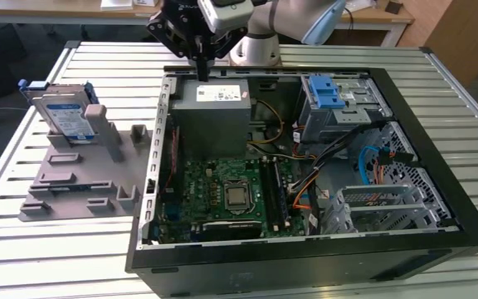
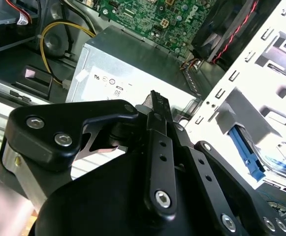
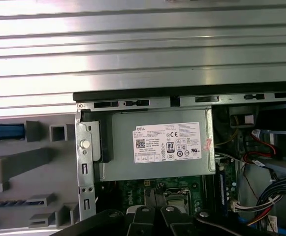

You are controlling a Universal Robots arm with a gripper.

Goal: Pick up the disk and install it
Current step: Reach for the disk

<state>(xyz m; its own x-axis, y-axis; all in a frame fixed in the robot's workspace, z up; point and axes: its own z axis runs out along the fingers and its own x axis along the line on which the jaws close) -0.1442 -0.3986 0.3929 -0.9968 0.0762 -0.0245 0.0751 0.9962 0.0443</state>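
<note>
An open black computer case is seen lying on a slatted metal table in the exterior view. Nearest inside it, a green motherboard is laid flat. Beyond that, a grey power supply box with a white sticker is set, and toward the exterior view's right a metal drive cage with a blue latch is mounted. At the exterior view's left, outside the case, a grey holder is placed on the table. The disk — silver, with a blue-and-white label and blue side rails — is stood upright on edge at the far end of this holder, well apart from the gripper. Farthest back, the black gripper is held above the far edge of the case, just over the power supply box — its fingers are pressed together and nothing is pinched between them. In the second wrist view the joined fingers are pointed toward the power supply box.
</note>
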